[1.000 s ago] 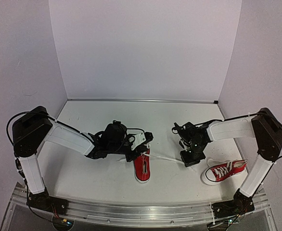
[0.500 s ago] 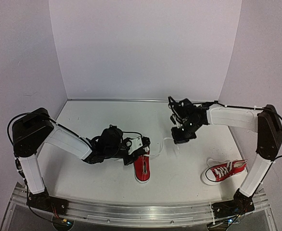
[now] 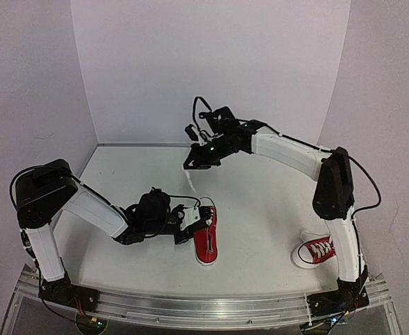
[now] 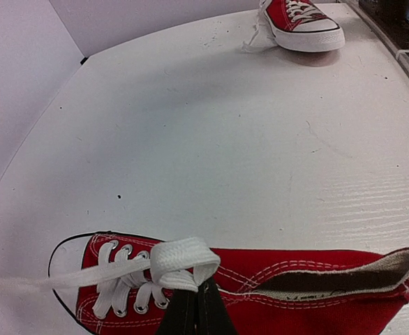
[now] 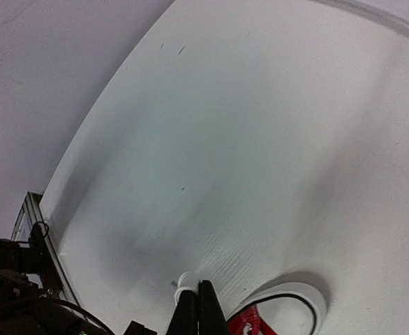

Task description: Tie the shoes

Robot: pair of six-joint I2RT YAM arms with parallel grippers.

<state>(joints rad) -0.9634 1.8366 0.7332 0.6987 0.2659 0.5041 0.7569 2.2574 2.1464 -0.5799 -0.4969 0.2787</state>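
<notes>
L gripper (image 4: pixel 196 299) clamped on lace loop (image 4: pixel 183 258) at red sneaker (image 4: pixel 295 279). R gripper (image 5: pixel 197 296) above it pinches lace end (image 5: pixel 185 283) taut, prob. cinching knot.

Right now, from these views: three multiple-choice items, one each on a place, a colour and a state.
1. Where does the second shoe lie?
A. beside the right arm's base
B. against the back wall
C. under the left arm

2. What colour are the laces?
A. black
B. white
C. red

3. The left end effector is:
A. open above the table
B. shut on a lace loop
C. shut on a sole

Answers:
1 A, the top view shows it at the near right, partly behind that arm.
2 B, they show white against red canvas.
3 B, the left wrist view shows the fingers pinched together under the loop.
</notes>
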